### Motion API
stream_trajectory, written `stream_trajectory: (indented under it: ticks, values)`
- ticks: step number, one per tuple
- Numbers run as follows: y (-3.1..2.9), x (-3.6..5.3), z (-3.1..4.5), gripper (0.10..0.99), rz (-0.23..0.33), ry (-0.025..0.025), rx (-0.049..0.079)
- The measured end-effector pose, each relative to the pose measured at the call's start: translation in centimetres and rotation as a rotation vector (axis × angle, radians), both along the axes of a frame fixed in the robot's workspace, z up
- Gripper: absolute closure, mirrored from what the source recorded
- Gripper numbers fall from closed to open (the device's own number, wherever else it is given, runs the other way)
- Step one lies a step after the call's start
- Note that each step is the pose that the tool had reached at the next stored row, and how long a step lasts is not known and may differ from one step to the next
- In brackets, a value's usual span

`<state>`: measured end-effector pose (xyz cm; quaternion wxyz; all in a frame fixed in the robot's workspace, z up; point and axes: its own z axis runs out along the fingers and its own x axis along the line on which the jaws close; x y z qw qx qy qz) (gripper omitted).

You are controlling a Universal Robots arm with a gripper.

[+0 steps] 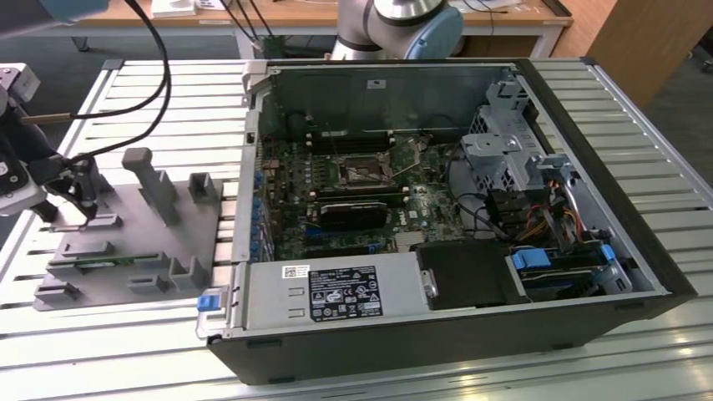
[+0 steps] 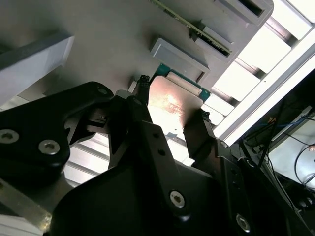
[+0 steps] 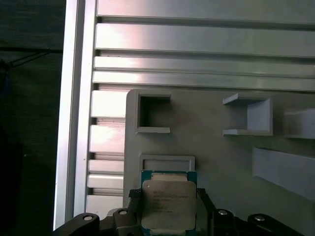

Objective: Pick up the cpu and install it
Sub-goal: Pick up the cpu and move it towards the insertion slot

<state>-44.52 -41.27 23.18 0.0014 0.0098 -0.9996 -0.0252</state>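
Note:
The cpu (image 3: 168,202), a flat square chip with a shiny metal top and a green rim, lies between my gripper's (image 3: 169,209) two black fingers (image 3: 135,200), right beside a small rectangular holder (image 3: 167,162) on the grey fixture plate (image 3: 211,157). In the second wrist view the cpu (image 2: 173,104) reflects light, and the fingers (image 2: 141,96) press on its two opposite edges. In the exterior view my gripper (image 1: 67,209) is low over the grey fixture plate (image 1: 123,242) at the exterior view's left. The motherboard's black cpu socket (image 1: 362,173) sits inside the open computer case (image 1: 446,209), far from the gripper.
Grey holder blocks (image 1: 150,180) stand up from the fixture plate, and a green memory stick (image 1: 100,261) lies in one slot. The case's metal wall (image 1: 250,167) stands between plate and motherboard. Black cables (image 1: 156,75) hang above the plate. The slatted table's edge (image 3: 74,123) is near the gripper.

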Motion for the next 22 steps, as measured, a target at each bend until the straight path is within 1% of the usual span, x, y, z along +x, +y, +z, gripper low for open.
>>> stream_trajectory:
  ticks: [22]
  values:
    - [0.24, 0.00, 1.56, 0.553, 0.000, 0.0000, 0.000]
